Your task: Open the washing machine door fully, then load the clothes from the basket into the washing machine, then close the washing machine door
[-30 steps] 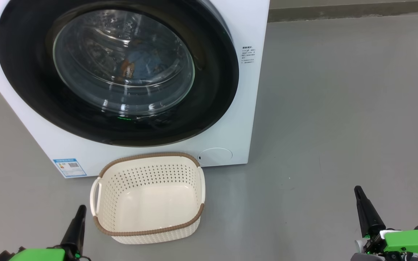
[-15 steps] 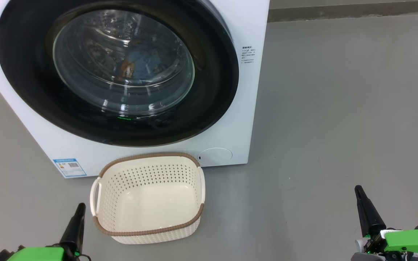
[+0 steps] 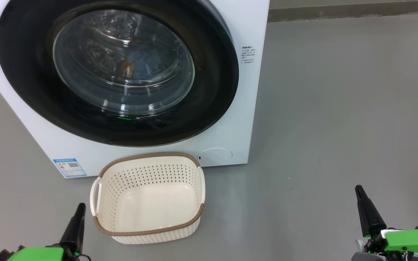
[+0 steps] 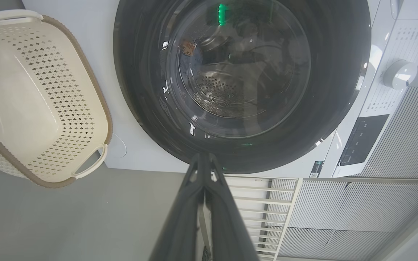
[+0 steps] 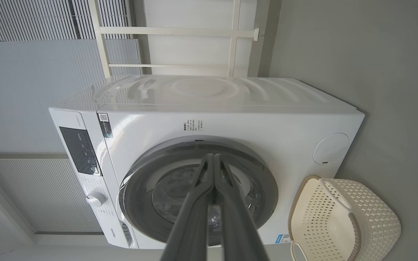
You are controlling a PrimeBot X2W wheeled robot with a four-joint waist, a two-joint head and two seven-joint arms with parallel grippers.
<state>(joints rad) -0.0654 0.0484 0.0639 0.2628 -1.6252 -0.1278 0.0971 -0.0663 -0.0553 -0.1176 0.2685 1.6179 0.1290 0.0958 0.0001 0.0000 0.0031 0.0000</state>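
door: washing machine door [image 3: 212, 94] is closed, black rim flush against the front of the washing machine [image 3: 254, 119], glass bowl facing the head camera.
clothes: clothes [image 3: 142, 63] sit inside the drum, seen through the glass. Light-blue fabric with an orange-brown spot; reflections blur the rest.
basket: basket [image 3: 147, 155] stands upright on the floor [image 3: 339, 108], just in front of the machine and below the door's lower edge. Its bare cream bottom and perforated walls show, with one handle on each side.
left gripper: left gripper [image 3: 81, 207] is low at the lower left of the head view, fingers pressed together with nothing between them. It is near the basket's left handle, not touching. In its wrist view the tips point at the door's rim.
right gripper: right gripper [image 3: 357, 188] is at the lower right, fingers together, gripping nothing. It is over bare floor, well apart from basket and machine. In its wrist view the fingers line up on the door.
sticker: blue label sticker [image 3: 69, 167] is on the front's lower left corner, just left of the basket.
cover: round cover [image 3: 215, 156] is on the front's lower right, just behind the basket's right rear corner.
controls: dark control panel [image 5: 80, 150] and knob [image 5: 95, 198] are on the strip above the door.
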